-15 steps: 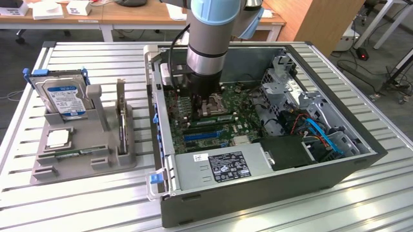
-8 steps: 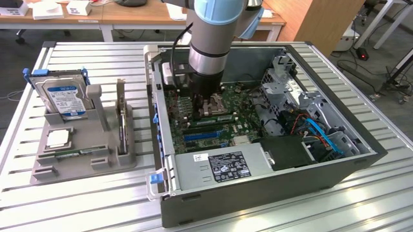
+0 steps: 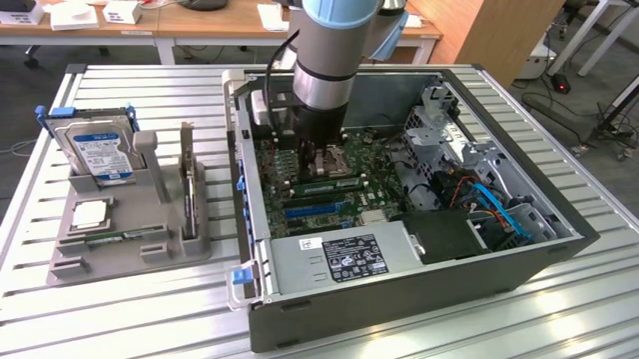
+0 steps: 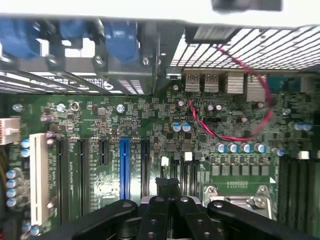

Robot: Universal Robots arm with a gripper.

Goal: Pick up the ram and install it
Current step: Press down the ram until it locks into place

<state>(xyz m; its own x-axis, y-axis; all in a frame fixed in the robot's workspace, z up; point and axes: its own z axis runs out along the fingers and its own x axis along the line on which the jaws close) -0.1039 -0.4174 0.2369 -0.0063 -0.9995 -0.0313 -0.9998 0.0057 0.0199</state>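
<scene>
The ram (image 3: 330, 184) is a slim green stick lying along a memory slot on the motherboard (image 3: 375, 161), between the blue expansion slot and the processor socket. My arm reaches down into the open computer case (image 3: 399, 288). The gripper (image 3: 321, 157) hangs just above the board by the socket, close behind the ram. In the wrist view the black gripper (image 4: 168, 186) is shut, its fingertips pressed together with nothing between them, over the dark memory slots (image 4: 185, 172). Whether the fingertips touch the ram, I cannot tell.
A grey holder (image 3: 70, 265) stands on the slatted table at the exterior view's left, carrying a silver hard drive (image 3: 98, 152), a square processor chip (image 3: 89, 215), a thin green strip (image 3: 112, 238) and an upright card (image 3: 187, 183). A power supply (image 3: 345, 258), drive cage and cables crowd the case.
</scene>
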